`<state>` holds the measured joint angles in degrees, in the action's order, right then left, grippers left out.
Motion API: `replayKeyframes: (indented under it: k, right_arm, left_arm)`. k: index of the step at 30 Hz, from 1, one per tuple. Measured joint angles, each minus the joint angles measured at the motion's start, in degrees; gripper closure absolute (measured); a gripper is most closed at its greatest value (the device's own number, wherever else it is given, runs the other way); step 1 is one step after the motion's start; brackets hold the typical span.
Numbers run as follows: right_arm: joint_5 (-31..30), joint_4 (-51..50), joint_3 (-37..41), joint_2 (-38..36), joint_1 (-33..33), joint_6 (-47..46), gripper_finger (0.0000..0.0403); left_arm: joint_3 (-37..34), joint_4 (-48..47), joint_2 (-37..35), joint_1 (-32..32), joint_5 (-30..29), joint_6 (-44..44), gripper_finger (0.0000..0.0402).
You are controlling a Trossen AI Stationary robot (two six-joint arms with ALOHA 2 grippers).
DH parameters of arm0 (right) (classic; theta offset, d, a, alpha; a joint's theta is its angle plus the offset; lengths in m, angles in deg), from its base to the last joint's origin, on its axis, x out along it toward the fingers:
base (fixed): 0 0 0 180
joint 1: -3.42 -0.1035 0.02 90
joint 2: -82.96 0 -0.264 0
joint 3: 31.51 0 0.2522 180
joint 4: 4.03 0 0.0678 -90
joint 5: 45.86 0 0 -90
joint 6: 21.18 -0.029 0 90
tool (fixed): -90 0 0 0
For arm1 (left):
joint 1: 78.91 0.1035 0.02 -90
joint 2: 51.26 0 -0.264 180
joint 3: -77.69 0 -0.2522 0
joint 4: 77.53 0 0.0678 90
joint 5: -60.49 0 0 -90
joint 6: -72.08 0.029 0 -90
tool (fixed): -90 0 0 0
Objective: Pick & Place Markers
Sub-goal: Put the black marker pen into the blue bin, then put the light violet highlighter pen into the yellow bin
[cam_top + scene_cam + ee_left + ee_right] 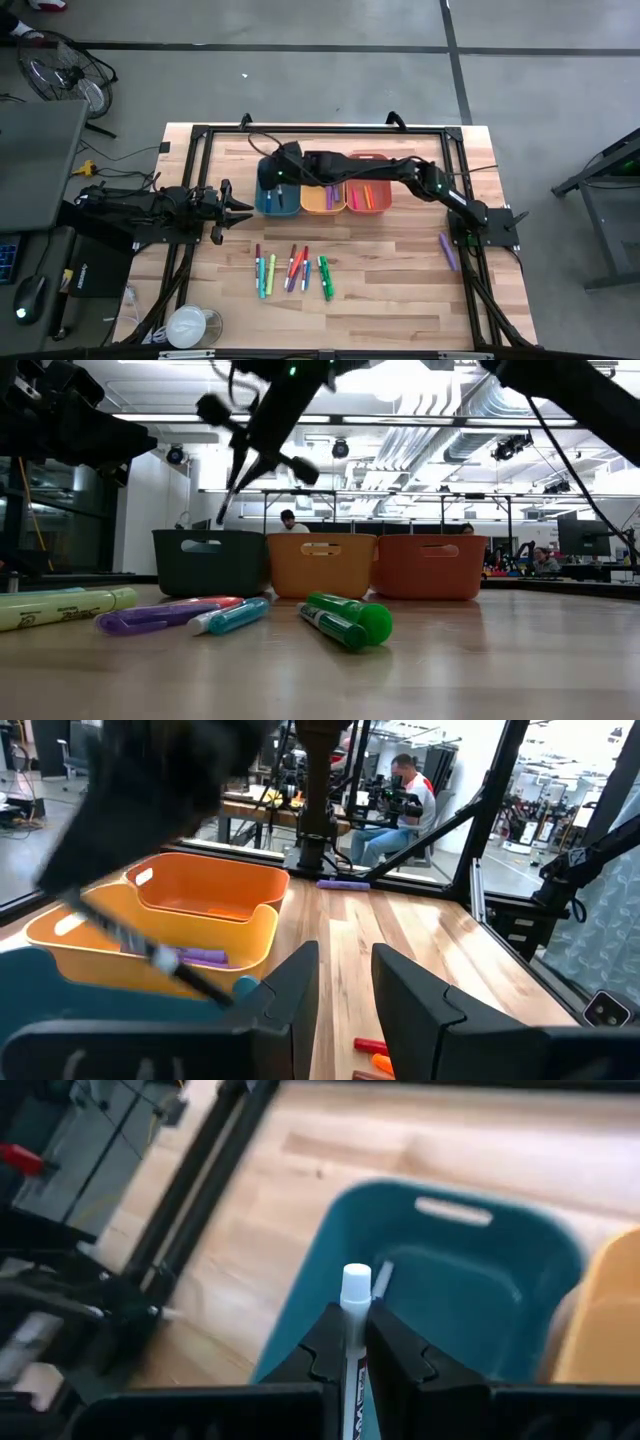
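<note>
A loose row of thin coloured markers (292,270) lies on the pale wooden worktop (390,270) in front of three rectangular plastic bins. One purple marker (448,251) lies apart near the right arm's base. At the worktop's front left corner stands a clear round container (190,327). A black metal frame (330,130) runs round the worktop's edges.

The right gripper (350,1342) reaches across the bins and hangs above the teal bin (520,1270). It is clamped on a white-capped marker (355,1295), which stands upright between its fingers (322,1342). The left gripper (238,208) waits at the worktop's left side, just beside the teal bin. Its fingers (300,985) stand partly apart with nothing between them.

The teal bin holds at least one pale marker against its inner wall. The yellow-orange bin (323,196) in the middle holds a purple marker. The orange bin (369,192) holds several markers in pink and orange.

In the low view, green (345,620), teal, red, purple and yellow markers lie before the bins. Beyond the worktop is a workshop with grey floor, ceiling pipes and benches. People sit there at a distance. A floor fan (65,72) stands off the worktop's far left corner.
</note>
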<state>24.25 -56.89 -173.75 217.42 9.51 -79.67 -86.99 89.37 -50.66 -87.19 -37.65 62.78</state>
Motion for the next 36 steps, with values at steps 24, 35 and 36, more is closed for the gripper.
replayKeyframes:
  k: [24, 35, 36]
  right_arm:
    - [2.08, -2.61, 0.04, 2.7, 0.3, -0.43, 0.0353]
    - [4.37, -4.32, 0.01, 1.52, -0.83, 2.59, 0.0352]
    - [4.88, -5.28, 0.01, 1.08, -1.14, 3.1, 0.0352]
  left_arm:
    - [0.0, 0.0, 0.0, 0.02, -0.02, 0.0, 0.0308]
    - [-0.01, 0.0, 0.0, 0.0, 0.0, 0.0, 0.0308]
    - [0.0, 0.0, 0.0, 0.0, 0.0, 0.0, 0.0308]
